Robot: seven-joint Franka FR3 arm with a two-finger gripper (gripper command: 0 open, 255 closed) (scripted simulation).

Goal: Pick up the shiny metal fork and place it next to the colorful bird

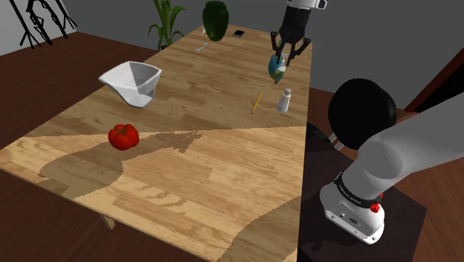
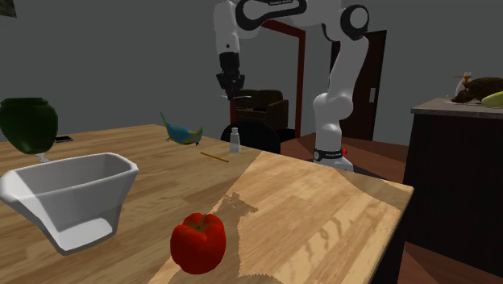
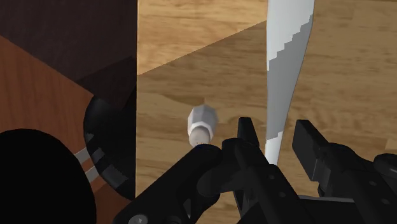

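Tool (image 3: 278, 132) is pinching the fork (image 3: 286, 57). In the wrist view the narrow handle end sits between the two black fingers, and the wider end runs away from the hand toward the desk (image 1: 186, 171). A sliver of gap shows on one finger's side, so the grip looks light. The fork is drawn flat white and grey. It's off the surface, up in the air with the tool, over the desk's far end in the shoulder view. The blue-green bird (image 1: 276, 70) lies on the desk right under the tool there. The small white shaker (image 3: 201, 123) stands upright just beside it, close to the desk edge. A thin yellow stick (image 1: 256, 103) lies near the shaker, apart from it. Further out are a white angular bowl (image 1: 132, 80) mid-desk and a red pepper (image 1: 123, 135) on the near side of it. At the far end are a dark green vase (image 1: 215, 18), a small dark flat item (image 1: 239, 33) and a potted plant (image 1: 167, 22). The arm's shadow falls across the near half of the desk.
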